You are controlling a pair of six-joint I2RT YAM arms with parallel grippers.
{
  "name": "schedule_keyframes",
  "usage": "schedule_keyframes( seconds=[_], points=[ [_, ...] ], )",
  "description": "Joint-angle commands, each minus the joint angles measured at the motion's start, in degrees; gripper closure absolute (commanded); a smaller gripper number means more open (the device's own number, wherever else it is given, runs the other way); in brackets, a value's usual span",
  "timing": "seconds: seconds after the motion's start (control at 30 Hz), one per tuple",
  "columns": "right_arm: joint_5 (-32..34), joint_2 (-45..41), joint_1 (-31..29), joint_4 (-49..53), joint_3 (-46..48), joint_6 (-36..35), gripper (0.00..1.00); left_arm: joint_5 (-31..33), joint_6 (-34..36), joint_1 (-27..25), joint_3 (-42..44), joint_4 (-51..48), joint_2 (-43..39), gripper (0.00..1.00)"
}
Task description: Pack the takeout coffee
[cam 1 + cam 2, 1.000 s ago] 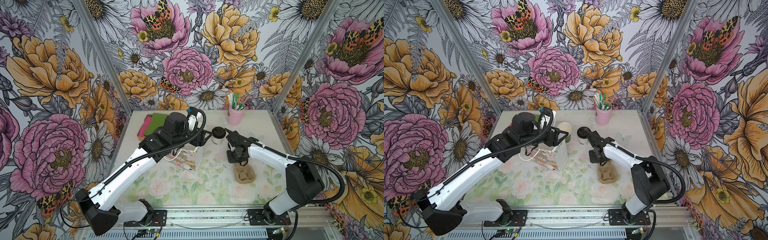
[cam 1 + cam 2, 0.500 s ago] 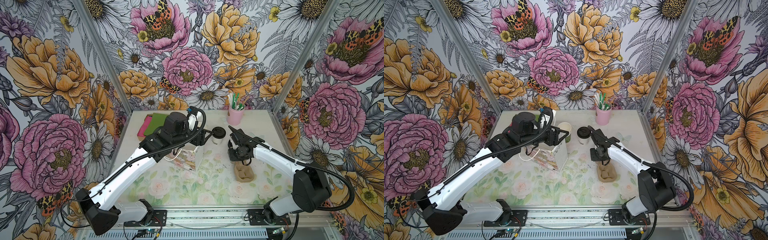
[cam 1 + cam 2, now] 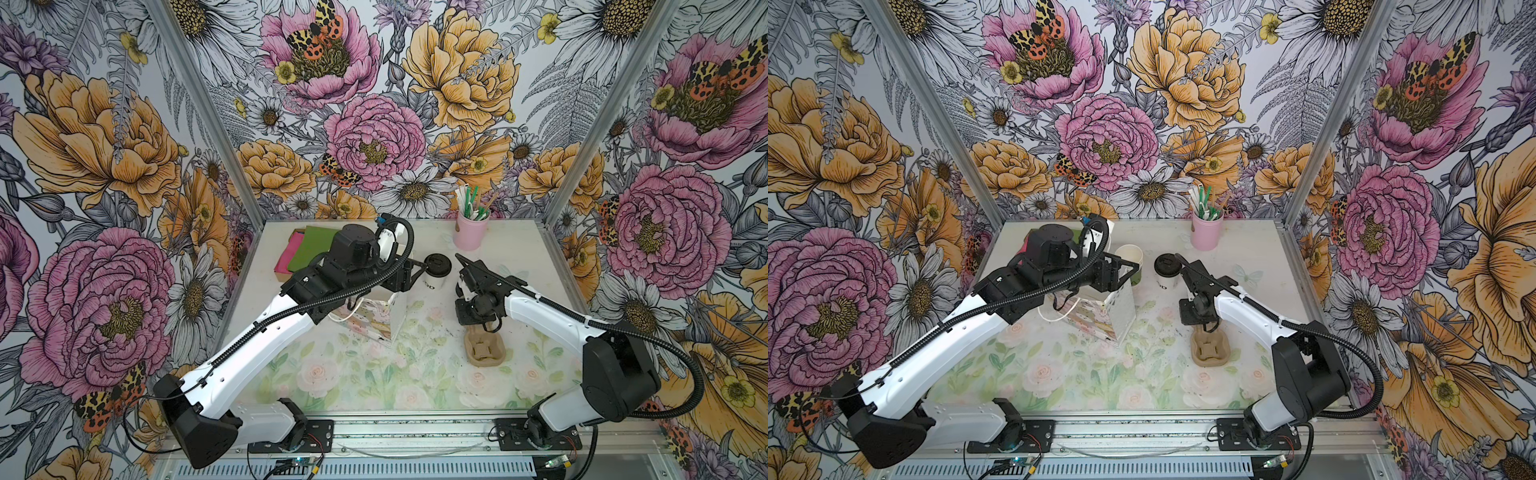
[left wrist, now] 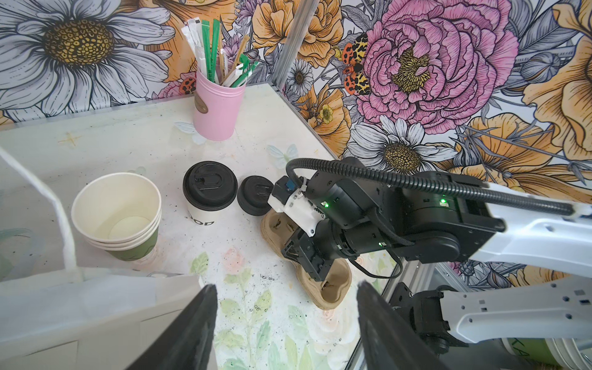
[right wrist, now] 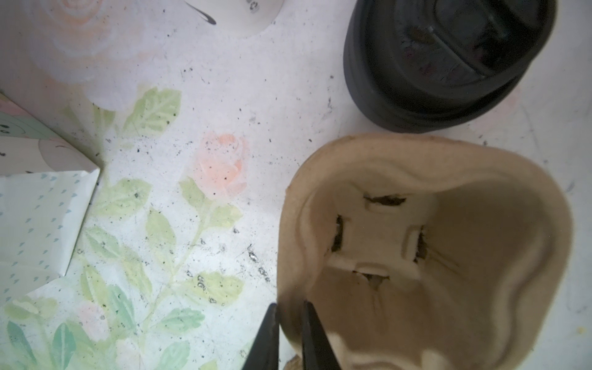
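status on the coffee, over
left gripper open, empty. right gripper shut on carrier rim. coffee upright on table, untouched. loose lid beside it.

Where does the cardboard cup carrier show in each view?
Top view: cup carrier right of centre, beside the right arm.
Top view: same spot.
Left wrist: half hidden under the right arm.
Right wrist: close up, filling much of the picture.
Landmark: paper bag.

Pink straw holder (image 3: 471,234), cup stack (image 4: 118,217), loose lid (image 4: 254,195), pulp carrier (image 3: 484,351), bag (image 3: 370,322).
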State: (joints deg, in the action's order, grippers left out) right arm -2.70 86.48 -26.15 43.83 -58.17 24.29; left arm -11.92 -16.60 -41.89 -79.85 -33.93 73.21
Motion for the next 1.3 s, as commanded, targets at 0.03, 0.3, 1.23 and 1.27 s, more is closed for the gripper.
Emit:
schedule_keyframes(
  seconds=[0.03,0.3,1.23,1.27],
  points=[
    [0.9,-1.9,0.6,-1.0,0.6,-0.7,0.82,0.9,-0.4,-0.4,0.4,1.8,0.4,0.30],
    [1.4,-4.7,0.8,-0.9,0.9,-0.3,0.74,1.1,-0.2,-0.4,0.6,2.4,0.5,0.30],
    [1.3,2.9,-0.3,-1.1,-1.9,0.5,0.83,3.9,-0.1,5.7,4.9,2.6,-5.7,0.30],
    [1.3,2.6,-0.3,-1.0,-1.8,0.4,0.84,3.8,0.0,5.7,5.0,2.6,-5.5,0.30]
  ],
)
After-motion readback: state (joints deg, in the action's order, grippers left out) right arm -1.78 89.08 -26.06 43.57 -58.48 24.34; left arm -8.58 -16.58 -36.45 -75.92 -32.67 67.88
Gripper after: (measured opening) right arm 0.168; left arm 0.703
